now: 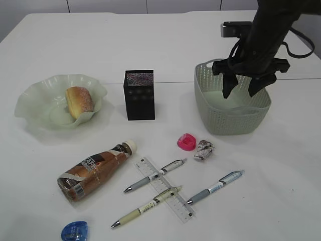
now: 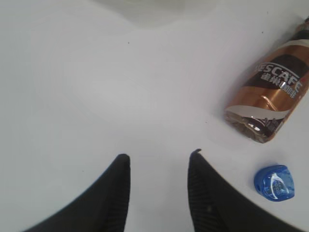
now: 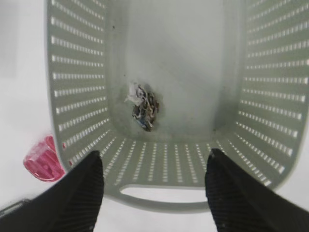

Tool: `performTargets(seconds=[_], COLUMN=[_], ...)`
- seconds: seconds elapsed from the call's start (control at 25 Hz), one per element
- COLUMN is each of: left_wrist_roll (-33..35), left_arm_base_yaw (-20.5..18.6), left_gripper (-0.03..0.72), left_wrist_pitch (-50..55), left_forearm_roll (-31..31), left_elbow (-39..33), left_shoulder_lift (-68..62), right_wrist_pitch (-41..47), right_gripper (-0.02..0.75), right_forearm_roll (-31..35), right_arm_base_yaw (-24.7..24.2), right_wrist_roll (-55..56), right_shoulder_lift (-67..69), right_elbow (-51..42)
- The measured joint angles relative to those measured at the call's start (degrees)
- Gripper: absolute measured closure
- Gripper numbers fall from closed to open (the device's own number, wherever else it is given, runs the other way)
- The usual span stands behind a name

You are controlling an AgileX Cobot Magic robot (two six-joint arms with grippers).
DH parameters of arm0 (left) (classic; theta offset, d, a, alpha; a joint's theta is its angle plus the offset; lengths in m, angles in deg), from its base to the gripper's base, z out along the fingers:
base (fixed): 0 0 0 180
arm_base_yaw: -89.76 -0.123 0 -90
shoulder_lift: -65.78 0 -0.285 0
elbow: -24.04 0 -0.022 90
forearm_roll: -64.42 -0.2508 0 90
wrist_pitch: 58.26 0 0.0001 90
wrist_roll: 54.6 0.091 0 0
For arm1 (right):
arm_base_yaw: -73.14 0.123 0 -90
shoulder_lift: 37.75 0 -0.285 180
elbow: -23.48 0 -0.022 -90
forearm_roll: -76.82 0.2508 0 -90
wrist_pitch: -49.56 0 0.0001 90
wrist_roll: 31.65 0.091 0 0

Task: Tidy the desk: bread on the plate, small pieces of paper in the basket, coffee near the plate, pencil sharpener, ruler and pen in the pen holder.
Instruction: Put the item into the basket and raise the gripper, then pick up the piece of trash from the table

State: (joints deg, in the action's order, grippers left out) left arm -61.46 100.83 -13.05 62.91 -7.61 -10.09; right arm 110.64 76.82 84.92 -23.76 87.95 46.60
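My right gripper (image 1: 243,89) hangs open over the grey-green basket (image 1: 228,125). In the right wrist view the jaws (image 3: 153,166) are empty and one crumpled paper (image 3: 144,106) lies on the basket floor (image 3: 77,87). Another crumpled paper (image 1: 204,149) lies on the table beside a pink sharpener (image 1: 186,142). The bread (image 1: 79,102) sits on the pale green plate (image 1: 35,103). The coffee bottle (image 1: 95,170) lies on its side. A clear ruler (image 1: 181,207) lies under two of the three pens (image 1: 155,175). My left gripper (image 2: 159,159) is open and empty above bare table.
The black pen holder (image 1: 139,94) stands between the plate and the basket. A blue sharpener (image 1: 74,231) lies at the front left, near the bottle's base; it also shows in the left wrist view (image 2: 275,182) beside the bottle (image 2: 270,96).
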Motion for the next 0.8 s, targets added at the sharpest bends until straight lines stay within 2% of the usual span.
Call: performTargets(seconds=[0.12, 0.28, 0.56, 0.8], left_wrist_roll=[0.0, 0.0, 0.0, 0.0], left_arm_base_yaw=[0.0, 0.0, 0.0, 0.0], left_gripper=[0.397, 0.398, 0.398, 0.398], left_wrist_pitch=[0.0, 0.0, 0.0, 0.0], left_forearm_roll=[0.0, 0.0, 0.0, 0.0], left_elbow=[0.0, 0.0, 0.0, 0.0], left_shoulder_lift=[0.0, 0.0, 0.0, 0.0], right_wrist_pitch=[0.8, -0.8, -2.1, -3.6], right_gripper=[0.252, 0.295, 0.332, 0.332], right_forearm_roll=[-0.4, -2.2, -9.3, -10.1], right_arm_base_yaw=[0.0, 1.2, 8.2, 12.4], right_wrist_roll=[0.7, 4.2, 11.3, 14.0], right_shoulder_lift=[0.0, -2.4, -8.0, -9.5], right_elbow=[0.0, 0.0, -1.9, -9.5])
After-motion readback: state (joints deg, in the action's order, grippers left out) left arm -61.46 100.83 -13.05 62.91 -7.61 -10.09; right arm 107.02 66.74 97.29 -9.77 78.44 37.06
